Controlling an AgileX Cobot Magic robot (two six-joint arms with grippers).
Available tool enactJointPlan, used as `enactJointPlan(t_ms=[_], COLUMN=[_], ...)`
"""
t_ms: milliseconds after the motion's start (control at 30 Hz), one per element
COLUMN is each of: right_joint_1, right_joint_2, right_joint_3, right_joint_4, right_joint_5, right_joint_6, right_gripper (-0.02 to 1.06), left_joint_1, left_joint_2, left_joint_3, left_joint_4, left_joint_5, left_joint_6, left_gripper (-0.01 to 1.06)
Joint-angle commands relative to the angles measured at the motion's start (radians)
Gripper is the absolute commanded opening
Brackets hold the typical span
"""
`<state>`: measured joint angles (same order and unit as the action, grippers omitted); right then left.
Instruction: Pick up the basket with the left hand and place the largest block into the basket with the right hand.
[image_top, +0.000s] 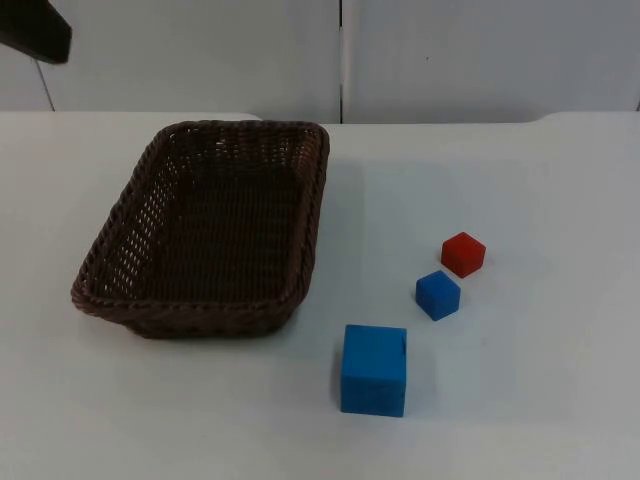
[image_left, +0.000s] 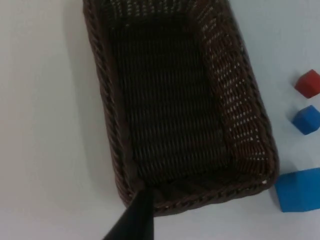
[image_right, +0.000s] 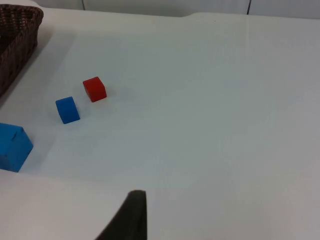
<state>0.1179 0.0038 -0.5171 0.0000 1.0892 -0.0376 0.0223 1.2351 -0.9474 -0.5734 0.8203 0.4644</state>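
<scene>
A dark brown wicker basket (image_top: 310, 215) lies empty on the left half of the white table. Right of its front corner sits the largest block, a big blue cube (image_top: 374, 369). Farther right are a small blue cube (image_top: 438, 295) and a small red cube (image_top: 463, 254). The left arm (image_top: 35, 35) hangs high at the back left. My left gripper (image_left: 137, 215) looks down on the basket (image_left: 250, 95) over one short rim, with the big blue cube (image_left: 299, 190) beside it. My right gripper (image_right: 131, 215) waits well away from the big blue cube (image_right: 12, 146).
The grey partition wall (image_top: 450, 60) closes the table at the back. In the right wrist view the small blue cube (image_right: 67, 109) and red cube (image_right: 94, 89) lie to the right of the big cube and the basket's corner (image_right: 17, 30). Bare white table (image_right: 215, 125) spreads beyond them.
</scene>
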Motion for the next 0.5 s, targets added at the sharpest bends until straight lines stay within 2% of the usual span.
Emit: enactJointPlan(t_ms=[0, 267, 467], right_joint_1=[-0.005, -0.005, -0.005], right_joint_2=[-0.004, -0.004, -0.004], right_joint_3=[0.002, 0.002, 0.002], right_joint_4=[0.005, 0.005, 0.005], right_joint_5=[-0.012, -0.012, -0.012], right_joint_6=[0.004, 0.004, 0.004], right_gripper=[1.05, 1.05, 1.05], left_joint_1=[-0.002, -0.004, -0.004], left_joint_2=[0.04, 0.187, 0.31], left_joint_3=[-0.006, -0.023, -0.121], left_joint_4=[-0.021, -0.022, -0.02], left_joint_5=[-0.035, -0.108, -0.095], left_joint_6=[0.01, 0.036, 0.036], left_gripper=[1.02, 1.02, 1.02])
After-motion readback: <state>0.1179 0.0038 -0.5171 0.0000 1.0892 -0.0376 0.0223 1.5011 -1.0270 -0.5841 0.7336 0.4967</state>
